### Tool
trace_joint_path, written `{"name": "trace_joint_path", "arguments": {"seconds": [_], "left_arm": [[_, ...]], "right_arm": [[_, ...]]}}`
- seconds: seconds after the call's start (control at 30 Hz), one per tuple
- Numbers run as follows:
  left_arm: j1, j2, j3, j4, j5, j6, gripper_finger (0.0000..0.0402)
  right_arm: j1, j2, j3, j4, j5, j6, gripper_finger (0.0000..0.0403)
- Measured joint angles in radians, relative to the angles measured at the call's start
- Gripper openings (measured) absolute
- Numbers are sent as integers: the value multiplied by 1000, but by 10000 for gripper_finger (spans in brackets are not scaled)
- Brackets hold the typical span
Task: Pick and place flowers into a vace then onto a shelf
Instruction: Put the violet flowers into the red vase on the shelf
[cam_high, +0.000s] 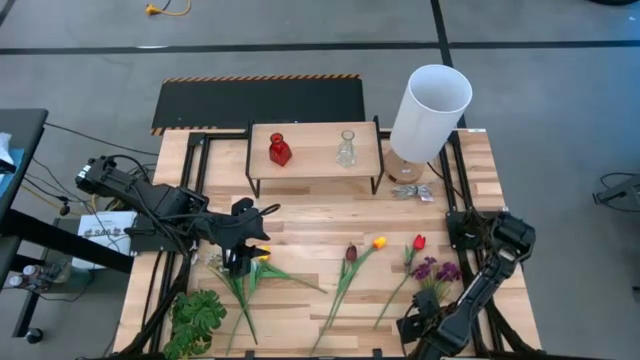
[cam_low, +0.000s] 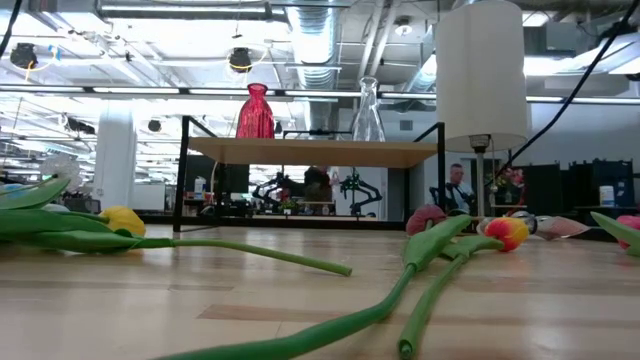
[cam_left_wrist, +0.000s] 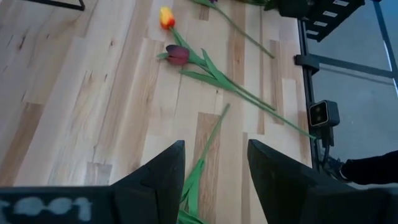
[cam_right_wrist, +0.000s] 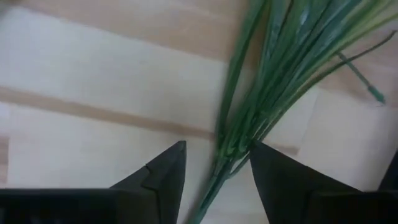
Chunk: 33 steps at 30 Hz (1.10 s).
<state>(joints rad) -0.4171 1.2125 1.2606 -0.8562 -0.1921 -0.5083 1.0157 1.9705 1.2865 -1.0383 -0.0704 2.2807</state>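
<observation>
Green stems of purple bunch lying between spread right claw fingers; risking pinching few, bunch splaying. Left claw hovering spread over yellow tulip stem.

Two dark jointed arms trailing black cables, each tool with dark wedge-shaped fingers.

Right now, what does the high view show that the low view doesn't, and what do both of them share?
Only the high view shows both arms: the left gripper high over the yellow tulip, the right gripper at the purple bunch. It also shows the leafy plant. Only the low view shows the room behind the table. Both show the shelf bearing the red vase and clear vase, the white cylinder, and tulips lying on the table.
</observation>
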Motion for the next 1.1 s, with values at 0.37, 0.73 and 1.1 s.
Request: {"name": "trace_joint_path", "arguments": {"seconds": [0.37, 0.73, 1.1], "left_arm": [[0, 0, 0, 0, 5, 0, 162], [0, 0, 0, 0, 5, 0, 162], [0, 0, 0, -1, 5, 11, 162]], "right_arm": [[2, -10, -68, 93, 2, 6, 133], [-14, -33, -62, 64, 50, -37, 21], [-14, -32, 114, -129, 104, -67, 5]]}}
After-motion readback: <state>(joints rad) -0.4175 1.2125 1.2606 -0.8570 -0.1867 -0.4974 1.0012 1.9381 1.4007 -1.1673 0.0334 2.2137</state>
